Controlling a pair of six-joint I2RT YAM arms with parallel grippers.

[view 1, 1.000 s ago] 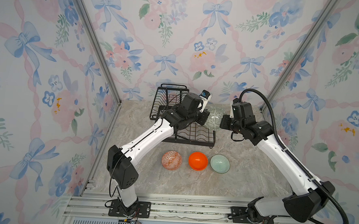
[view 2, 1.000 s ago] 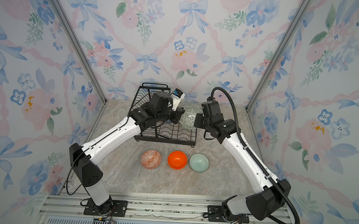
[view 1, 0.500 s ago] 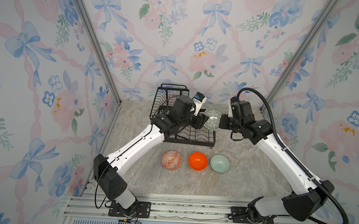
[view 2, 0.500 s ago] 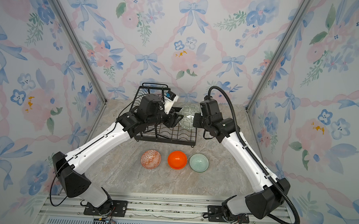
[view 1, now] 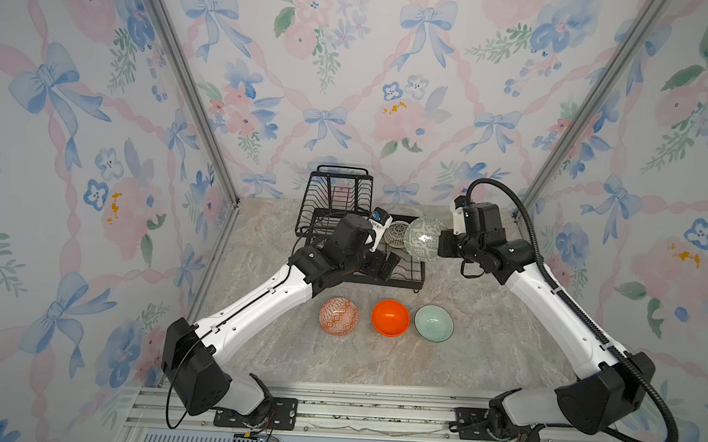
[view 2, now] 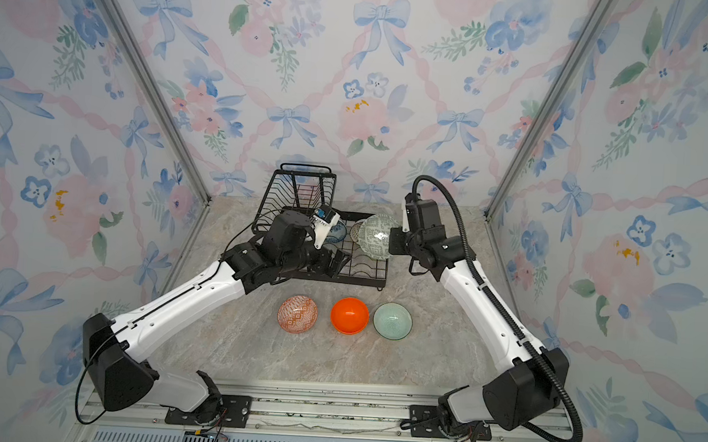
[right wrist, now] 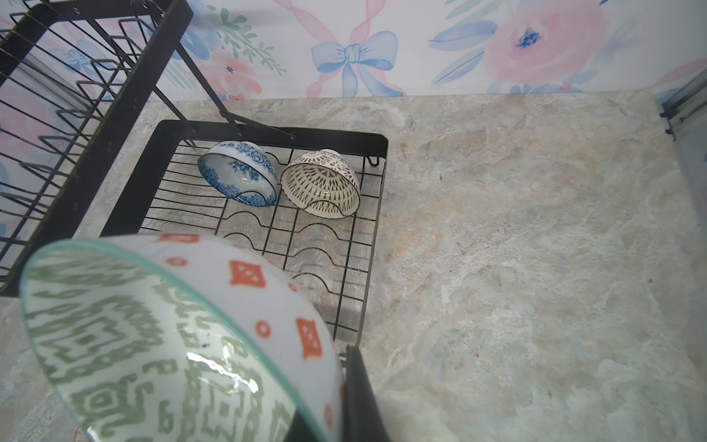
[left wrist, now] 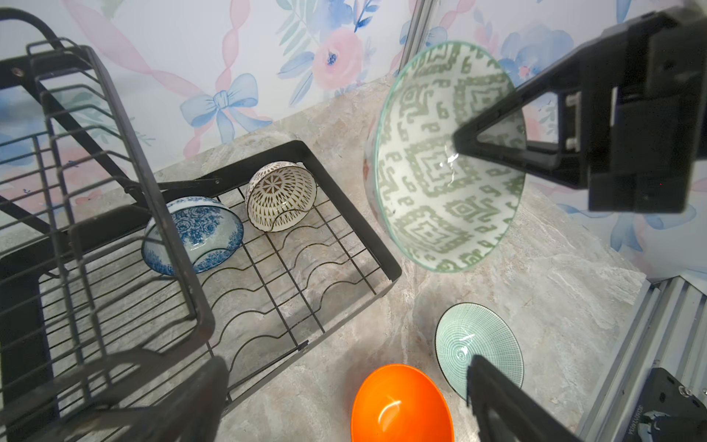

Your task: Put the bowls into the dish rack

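While the dish rack stands at the worktop's back edge, six bowls counted: blue floral bowl and lattice bowl tilted in its lower tray; orange-white bowl, plain orange bowl and mint bowl in a row nearer the front edge. Right arm reaches in, claw clenched on the rim of the grey-green bowl, held on edge in the air by the tray's right edge. Left claw spread wide, empty, over the tray. Only the right wrist view shows the held bowl's red-diamond outside.

Blue bowl, brown bowl tilted in black rack; green-patterned bowl aloft, sideways; 3 bowls upright
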